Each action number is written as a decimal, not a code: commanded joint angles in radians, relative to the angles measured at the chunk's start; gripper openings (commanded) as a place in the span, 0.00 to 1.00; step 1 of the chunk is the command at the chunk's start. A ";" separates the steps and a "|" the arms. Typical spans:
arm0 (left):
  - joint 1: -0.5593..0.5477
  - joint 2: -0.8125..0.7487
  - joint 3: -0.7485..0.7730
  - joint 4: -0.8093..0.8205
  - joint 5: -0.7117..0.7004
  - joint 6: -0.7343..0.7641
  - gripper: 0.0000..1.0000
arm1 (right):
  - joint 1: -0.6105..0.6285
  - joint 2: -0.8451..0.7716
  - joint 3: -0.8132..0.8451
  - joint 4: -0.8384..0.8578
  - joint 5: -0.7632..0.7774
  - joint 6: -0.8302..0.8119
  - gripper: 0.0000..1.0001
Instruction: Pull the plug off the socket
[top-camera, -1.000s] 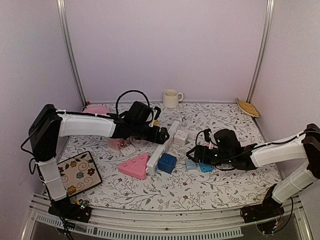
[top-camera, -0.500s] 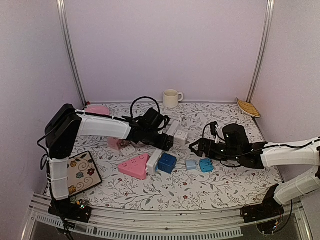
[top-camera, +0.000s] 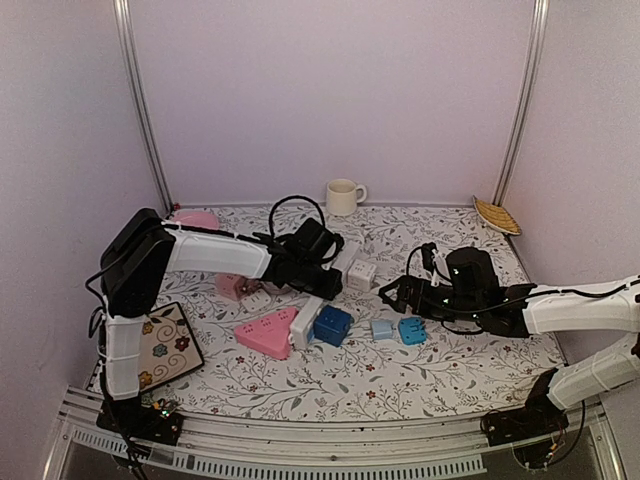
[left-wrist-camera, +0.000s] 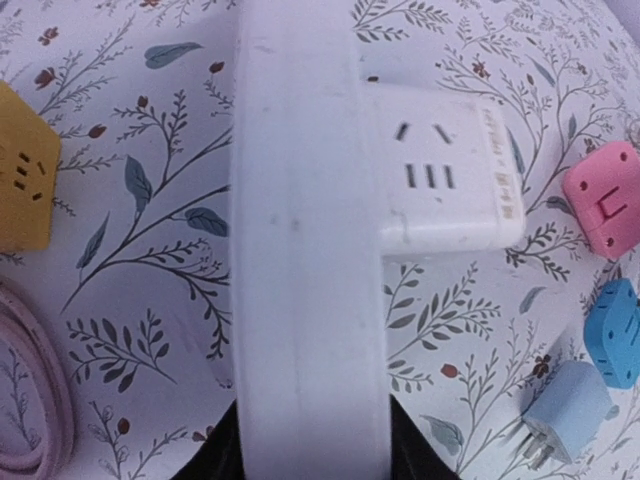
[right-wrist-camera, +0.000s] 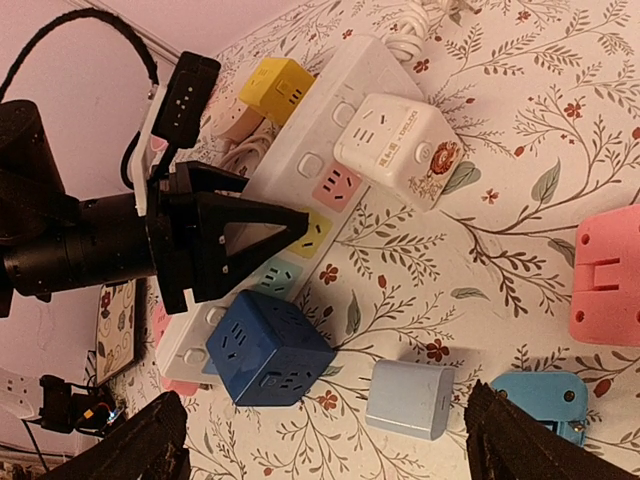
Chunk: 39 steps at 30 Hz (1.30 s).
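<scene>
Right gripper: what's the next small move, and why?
Probably ease the right gripper forward to straddle the white cube plug. Its jaws are open and empty, the plug sits on the power strip, and the left gripper appears to clamp that strip.

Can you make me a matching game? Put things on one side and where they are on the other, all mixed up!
Things:
1. mug
2. wooden dish
3. flowery mat
4. blue cube

Places:
A. near left, beside the left arm's base
B. against the near end of the white power strip
C. back middle, by the wall
D. back right corner

Pairs: 1-C, 2-D, 3-A, 4-B
</scene>
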 joint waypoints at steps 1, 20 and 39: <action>-0.011 0.008 0.008 -0.004 0.001 -0.007 0.28 | -0.004 -0.016 -0.007 -0.009 0.017 0.008 0.98; -0.036 -0.406 -0.344 0.409 0.128 -0.097 0.06 | -0.026 -0.094 -0.058 0.124 -0.020 0.069 0.99; -0.213 -0.448 -0.335 0.504 0.084 0.007 0.06 | -0.047 -0.123 -0.189 0.414 -0.081 0.214 0.97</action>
